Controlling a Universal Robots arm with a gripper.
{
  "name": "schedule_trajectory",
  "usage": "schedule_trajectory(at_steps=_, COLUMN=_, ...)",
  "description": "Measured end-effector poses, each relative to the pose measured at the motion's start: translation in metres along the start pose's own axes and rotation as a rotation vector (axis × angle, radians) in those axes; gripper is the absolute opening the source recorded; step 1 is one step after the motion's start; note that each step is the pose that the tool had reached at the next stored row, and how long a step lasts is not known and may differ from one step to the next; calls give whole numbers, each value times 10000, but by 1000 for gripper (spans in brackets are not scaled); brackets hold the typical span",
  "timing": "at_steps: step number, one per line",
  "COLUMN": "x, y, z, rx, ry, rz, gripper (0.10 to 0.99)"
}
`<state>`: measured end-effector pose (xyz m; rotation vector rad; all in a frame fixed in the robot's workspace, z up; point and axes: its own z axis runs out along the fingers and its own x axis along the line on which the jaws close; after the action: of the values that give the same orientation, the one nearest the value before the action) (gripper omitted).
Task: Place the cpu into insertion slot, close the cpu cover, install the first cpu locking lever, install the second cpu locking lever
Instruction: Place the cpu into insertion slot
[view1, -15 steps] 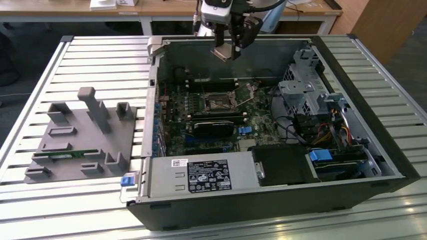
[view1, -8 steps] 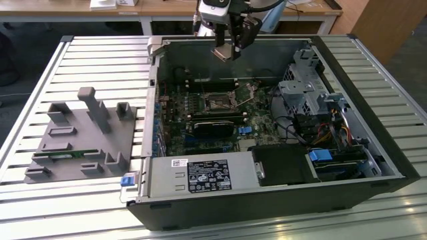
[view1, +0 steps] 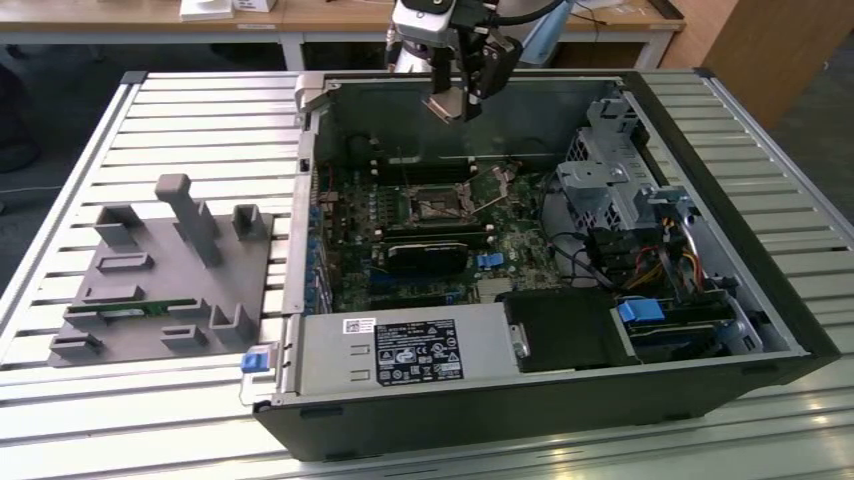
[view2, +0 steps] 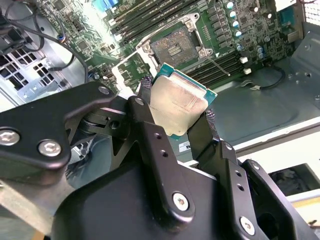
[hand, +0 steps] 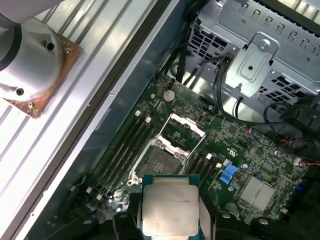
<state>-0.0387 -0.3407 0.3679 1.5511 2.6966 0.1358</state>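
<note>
I observe the cpu (view2: 175, 97), a flat square chip with a silvery-grey metal top and green edge, clamped at two opposite sides in the gripper (view2: 179, 107). It hangs tilted, well above the insertion slot (hand: 155, 162) and apart from it. The insertion slot is bare: a square dark pin field in a metal-edged frame. The cpu cover (hand: 182, 132), a thin windowed metal frame, is swung up, hinged at one side of the slot. One thin locking lever (view2: 218, 66) stands released just beside the slot.
</note>
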Motion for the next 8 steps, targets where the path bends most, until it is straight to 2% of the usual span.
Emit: schedule_trajectory(at_steps=8, x=1, y=-2, z=3, rx=-13, ry=-63, rz=698, gripper=541)
